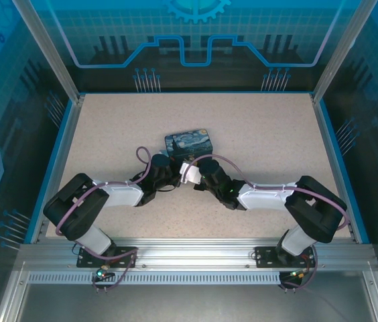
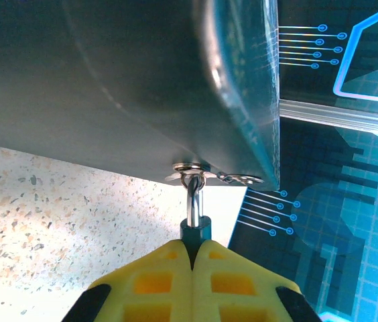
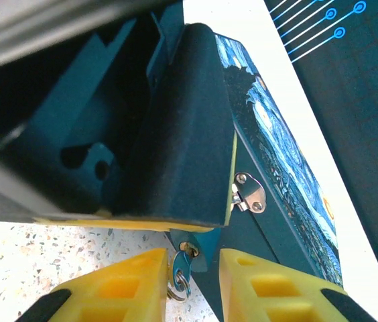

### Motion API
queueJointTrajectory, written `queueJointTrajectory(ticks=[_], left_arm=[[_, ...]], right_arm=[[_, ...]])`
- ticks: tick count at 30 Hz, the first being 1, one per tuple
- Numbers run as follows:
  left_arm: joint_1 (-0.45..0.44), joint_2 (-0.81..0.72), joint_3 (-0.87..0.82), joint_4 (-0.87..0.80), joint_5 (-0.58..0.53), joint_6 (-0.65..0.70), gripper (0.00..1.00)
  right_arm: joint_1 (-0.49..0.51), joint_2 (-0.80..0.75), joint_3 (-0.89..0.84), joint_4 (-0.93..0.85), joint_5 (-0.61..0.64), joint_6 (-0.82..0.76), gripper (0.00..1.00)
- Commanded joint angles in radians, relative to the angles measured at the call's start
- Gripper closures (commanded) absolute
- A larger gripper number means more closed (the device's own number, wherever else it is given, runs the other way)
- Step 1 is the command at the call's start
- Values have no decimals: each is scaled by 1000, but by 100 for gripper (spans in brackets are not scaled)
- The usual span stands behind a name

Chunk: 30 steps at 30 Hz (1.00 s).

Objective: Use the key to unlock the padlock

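Note:
The padlock (image 2: 195,232) is a tiny dark body whose thin metal shackle (image 2: 193,201) runs through the hasp ring of the painted tin (image 2: 142,80). My left gripper (image 2: 194,245) is shut on the padlock's body. In the right wrist view the padlock's underside (image 3: 207,247) shows below the left gripper's dark finger (image 3: 175,134). The small key (image 3: 179,265), with a split ring on it, sits in the keyhole. My right gripper (image 3: 194,258) stands open around the key, whose head lies against the gripper's left pad (image 3: 135,282). Both grippers meet just in front of the tin (image 1: 189,142).
The blue-and-yellow painted tin (image 3: 276,147) lies mid-table with a metal hasp plate (image 3: 249,192) on its front face. Speckled tabletop (image 1: 256,127) surrounds it, bounded by blue walls and an aluminium frame (image 1: 196,255) at the near edge.

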State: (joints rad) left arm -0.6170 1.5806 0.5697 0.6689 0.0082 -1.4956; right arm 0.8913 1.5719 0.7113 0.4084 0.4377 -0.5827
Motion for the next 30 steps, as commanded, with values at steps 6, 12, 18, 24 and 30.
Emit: queueJointTrajectory(ticks=[6,12,18,24,30], left_arm=[[8,-21,-3,45,10,-16,100],[8,-23,0,43,11,-16,100],[8,-25,-1,43,9,-17,100],[8,-26,-4,46,9,-18,100],[7,-27,-4,50,9,-18,100]], right_arm=[[14,13,-5,-10,33,30,77],[12,34,-7,-5,45,38,81],[5,33,-4,-7,45,46,93],[-10,9,2,-38,22,98,100],[-41,-11,23,-117,-71,252,100]])
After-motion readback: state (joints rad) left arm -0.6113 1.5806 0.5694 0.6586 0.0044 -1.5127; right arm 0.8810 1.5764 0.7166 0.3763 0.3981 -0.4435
